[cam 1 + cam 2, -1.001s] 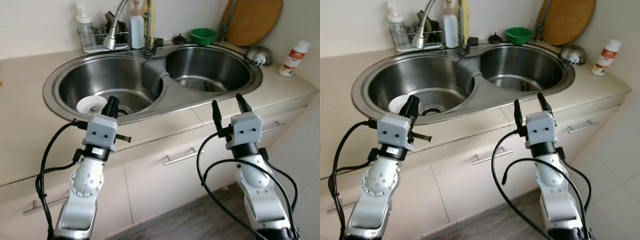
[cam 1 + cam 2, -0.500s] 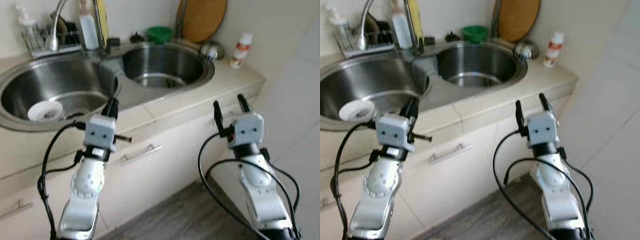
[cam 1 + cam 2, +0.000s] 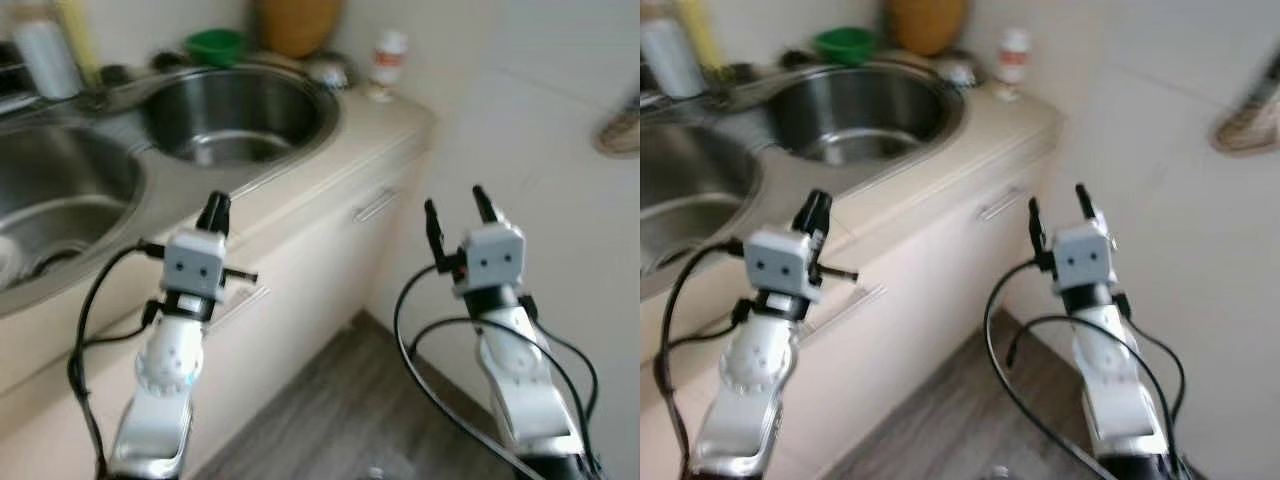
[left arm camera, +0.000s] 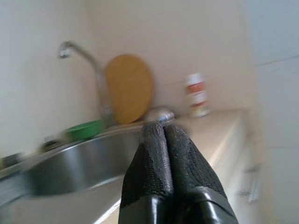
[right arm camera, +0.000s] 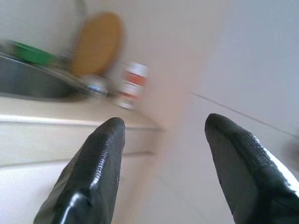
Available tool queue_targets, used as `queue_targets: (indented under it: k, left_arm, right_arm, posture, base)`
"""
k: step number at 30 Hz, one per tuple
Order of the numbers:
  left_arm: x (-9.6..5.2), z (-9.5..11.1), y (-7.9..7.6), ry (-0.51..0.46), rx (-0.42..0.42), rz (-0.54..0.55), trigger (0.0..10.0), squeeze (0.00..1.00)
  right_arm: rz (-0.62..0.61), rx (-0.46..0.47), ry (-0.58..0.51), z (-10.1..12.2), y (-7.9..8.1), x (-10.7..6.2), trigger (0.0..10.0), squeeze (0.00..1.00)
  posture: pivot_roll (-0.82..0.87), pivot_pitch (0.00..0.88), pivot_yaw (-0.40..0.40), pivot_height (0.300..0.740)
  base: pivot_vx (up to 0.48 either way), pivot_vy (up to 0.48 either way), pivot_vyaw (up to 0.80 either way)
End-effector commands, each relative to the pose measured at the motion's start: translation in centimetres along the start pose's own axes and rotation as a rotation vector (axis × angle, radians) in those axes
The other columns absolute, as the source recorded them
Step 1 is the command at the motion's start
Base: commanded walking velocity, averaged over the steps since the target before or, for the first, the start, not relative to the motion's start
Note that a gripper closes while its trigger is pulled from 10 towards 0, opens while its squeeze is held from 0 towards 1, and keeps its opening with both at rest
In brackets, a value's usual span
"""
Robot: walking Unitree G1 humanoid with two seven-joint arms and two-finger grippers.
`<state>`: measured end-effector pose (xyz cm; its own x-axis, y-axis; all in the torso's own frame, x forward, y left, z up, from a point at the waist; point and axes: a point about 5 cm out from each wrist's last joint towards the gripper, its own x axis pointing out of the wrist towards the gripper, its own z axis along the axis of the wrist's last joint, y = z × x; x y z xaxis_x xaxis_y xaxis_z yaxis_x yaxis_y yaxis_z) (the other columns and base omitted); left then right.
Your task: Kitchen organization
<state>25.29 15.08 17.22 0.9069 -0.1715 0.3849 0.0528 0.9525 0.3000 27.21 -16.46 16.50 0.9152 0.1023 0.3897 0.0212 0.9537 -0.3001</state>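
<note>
Two silver arms were raised in front of a beige kitchen counter [image 3: 395, 120]. The left gripper [image 3: 214, 211] had its two black fingers pressed together on nothing, near the counter's front edge. The right gripper [image 3: 454, 211] had its two fingers spread apart and empty, in front of the pale wall past the counter's end. Two steel sink basins were set in the counter; the right-hand basin [image 3: 235, 105] sat nearer its end. One green bowl [image 3: 217, 45], one round wooden board [image 3: 297, 20] and one white bottle with a red band [image 3: 386, 60] stood behind it. The left wrist view added one curved faucet [image 4: 88, 70]. Everything was blurred.
</note>
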Motion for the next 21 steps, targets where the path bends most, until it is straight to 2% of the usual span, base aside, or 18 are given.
queue_targets:
  k: [1,3,8,15,21]
  left_arm:
    - [-0.07,0.00,0.35,0.003,0.008,0.006,10.0,0.00]
    - [-0.09,-0.08,0.32,0.008,-0.002,0.003,10.0,0.00]
    - [-0.08,-0.09,0.36,0.007,0.000,0.002,10.0,0.00]
    - [-0.04,-0.30,0.14,0.020,0.040,-0.019,10.0,0.00]
    - [-0.09,-0.33,0.08,0.020,0.045,-0.025,10.0,0.00]
  right_arm:
    - [0.002,0.002,-0.010,0.25,0.16,0.11,10.0,0.00]
    - [0.000,0.004,-0.009,0.25,0.16,0.14,10.0,0.00]
    - [-0.005,0.006,-0.008,0.23,0.11,0.15,10.0,0.00]
    - [-0.007,-0.001,-0.010,0.26,0.20,0.16,10.0,0.00]
    - [-0.008,-0.020,-0.008,0.19,0.18,0.18,10.0,0.00]
  posture:
    - [-0.03,0.008,-0.062,0.740]
    - [-0.03,0.009,-0.061,0.740]
    - [-0.03,0.009,-0.060,0.740]
    - [-0.03,0.010,-0.056,0.740]
    - [-0.03,0.009,-0.055,0.740]
  base:
    - [0.000,0.000,-0.80]
    - [0.000,0.000,-0.80]
    - [0.000,0.452,-0.80]
    - [0.000,0.000,-0.80]
    - [0.000,-0.480,-0.80]
